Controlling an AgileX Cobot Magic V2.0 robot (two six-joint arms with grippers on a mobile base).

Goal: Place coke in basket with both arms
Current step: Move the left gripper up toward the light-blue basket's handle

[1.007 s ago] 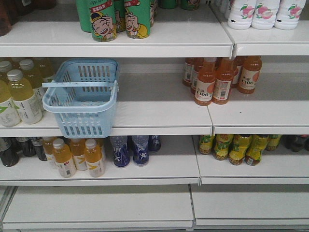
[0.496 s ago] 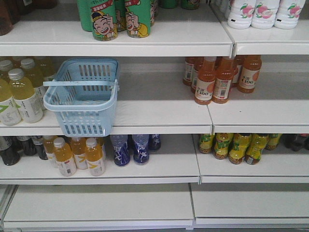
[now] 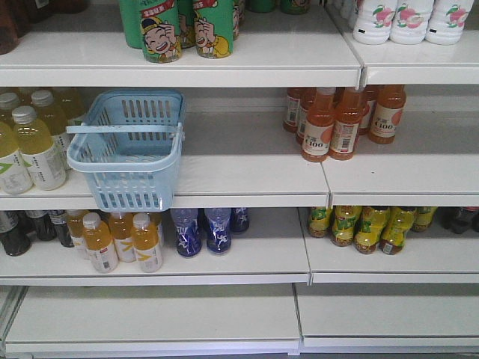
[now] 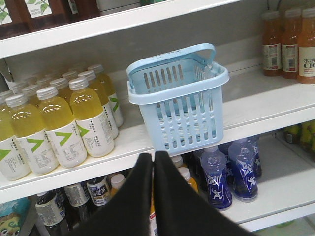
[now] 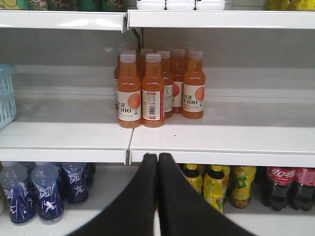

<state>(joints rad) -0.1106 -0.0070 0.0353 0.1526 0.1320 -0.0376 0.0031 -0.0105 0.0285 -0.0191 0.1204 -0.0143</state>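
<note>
Since neither end effector has hold of anything, we judge the task barely begun. The coke stands on the lower shelf, as dark bottles with red labels at roughly 4 o'clock from the right end effector. We see at least two and cannot tell which is meant. None is lifted or touched. That end effector is clenched on nothing, its two black fingers pressed together, well apart from the coke. The left end effector is likewise clenched and bare, with the basket at about 1 o'clock from its tip. The light blue basket sits at the front edge of the middle shelf, and we see nothing inside it. From the coke it lies one tier up and well away toward 10 o'clock. So in our judgement everything is left: reach the coke, grasp it, carry it across and set it in the basket.

Around this stands white shop shelving in several tiers. Yellow drink bottles crowd just beside the basket at its 9 o'clock, orange drink bottles stand well off at its 3 o'clock, and blue bottles sit below it at 6 o'clock. Yellow-green bottles stand next to the coke at its 9 o'clock. Green cans and white bottles fill the top tier.
</note>
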